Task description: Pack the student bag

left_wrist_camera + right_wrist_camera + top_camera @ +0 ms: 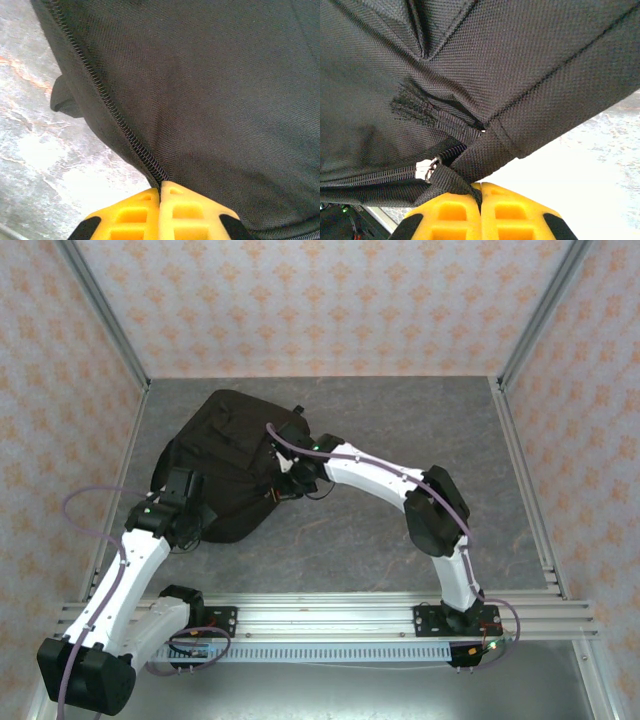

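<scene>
Bag (225, 455): black, lying on the table (400, 420) toward its far left corner.
Your left gripper (161, 187): fingers clenched tight together, tips against the zipper (107, 105) at the bag's near left edge. You cannot tell whether cloth is caught between them.
Your right gripper (481, 186): fingers clamped on a fabric tab (452, 180) beside the zipper pull (426, 167), at the bag's right edge.

The student bag (228, 455), a large black woven-fabric backpack, lies flat and slumped on the grey tabletop (420, 430), left of centre and toward the far wall. A closed zipper (116, 120) runs along its edge. Another zipper's silver slider (425, 168) sits beside a stitched seam.
</scene>
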`<action>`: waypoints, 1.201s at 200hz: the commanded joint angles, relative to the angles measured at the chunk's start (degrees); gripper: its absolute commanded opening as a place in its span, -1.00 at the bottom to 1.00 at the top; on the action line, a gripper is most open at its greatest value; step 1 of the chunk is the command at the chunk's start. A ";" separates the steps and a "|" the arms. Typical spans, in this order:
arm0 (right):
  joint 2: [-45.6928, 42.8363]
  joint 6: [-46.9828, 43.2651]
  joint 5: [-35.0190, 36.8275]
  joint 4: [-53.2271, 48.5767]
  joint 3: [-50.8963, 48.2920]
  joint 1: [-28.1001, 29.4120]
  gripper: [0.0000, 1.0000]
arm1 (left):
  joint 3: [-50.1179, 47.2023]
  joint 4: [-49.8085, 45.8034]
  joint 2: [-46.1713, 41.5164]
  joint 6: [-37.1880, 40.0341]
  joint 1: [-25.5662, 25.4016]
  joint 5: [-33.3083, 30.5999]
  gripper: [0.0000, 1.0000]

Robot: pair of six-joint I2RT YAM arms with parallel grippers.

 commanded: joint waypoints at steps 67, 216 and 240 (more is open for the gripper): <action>-7.15 5.13 -2.10 7.64 -9.80 -12.82 -1.00 | 2.94 14.81 -5.59 15.27 0.59 22.46 0.49; -35.10 12.49 2.90 23.11 -46.02 -22.09 -1.00 | 3.38 21.82 -5.75 17.88 0.59 21.53 1.00; -40.75 14.60 4.54 25.60 -52.12 -22.09 -1.00 | 2.37 26.37 -5.48 19.25 0.60 25.57 1.00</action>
